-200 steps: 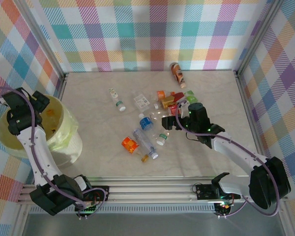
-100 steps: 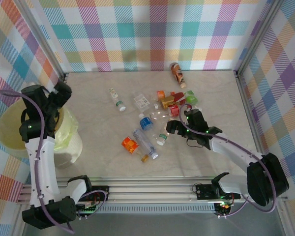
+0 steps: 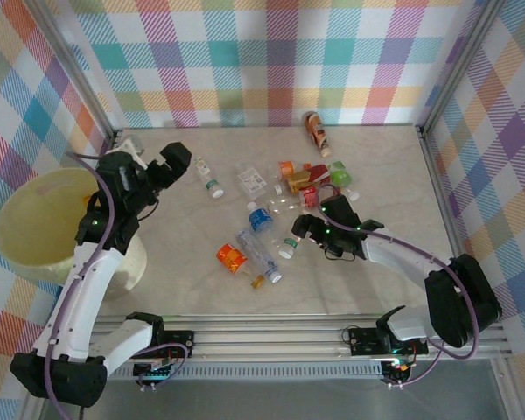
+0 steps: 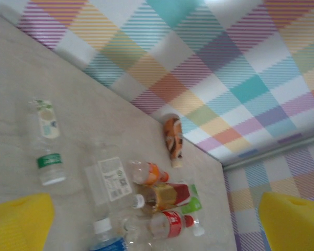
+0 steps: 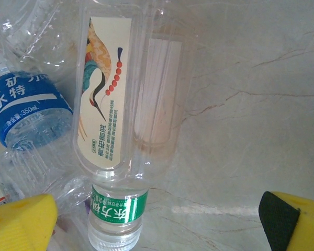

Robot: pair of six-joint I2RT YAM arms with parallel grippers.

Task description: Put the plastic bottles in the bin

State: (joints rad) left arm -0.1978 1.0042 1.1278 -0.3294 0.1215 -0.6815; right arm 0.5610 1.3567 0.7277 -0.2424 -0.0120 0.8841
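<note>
Plastic bottles (image 3: 258,254) — clear, thin-walled, several crushed flat — are seen strewn across the middle of the marble-patterned table (image 3: 184,262), none of them grasped. The right gripper (image 3: 308,236) is held low over the pile with its jaws spread wide, apparently so that a green-labelled bottle (image 5: 118,208) can be bracketed between the yellow foam pads (image 5: 21,222). That flat-sided bottle (image 5: 107,94) also bears a crane label. The left gripper (image 3: 151,166) is likewise held open and empty, angled toward the far-left bottles and just beside the bin (image 3: 17,254). The bin — a round, pale, translucent bucket — is set at the near left, well apart from the pile.
</note>
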